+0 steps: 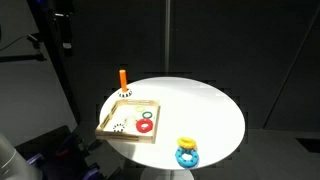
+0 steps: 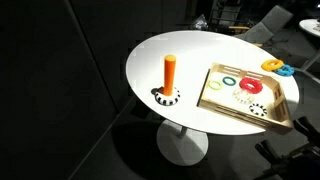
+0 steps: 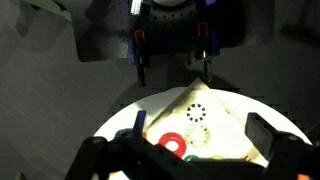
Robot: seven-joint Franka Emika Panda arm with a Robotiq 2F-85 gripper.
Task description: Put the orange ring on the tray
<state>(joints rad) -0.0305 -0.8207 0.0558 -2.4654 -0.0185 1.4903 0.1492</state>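
1 orange ring (image 1: 186,145) — small, yellowish, a smooth torus — lies just beside the blue ring (image 1: 186,157) near the edge of the white table (image 1: 210,105), well apart from the light-wood tray (image 1: 125,134). In the wrist view the gripper (image 3: 190,150) hangs above the tray, jaws spread wide — holding nothing.

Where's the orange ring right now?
In both exterior views, the orange ring lies on the white table beside the blue ring, outside the tray.
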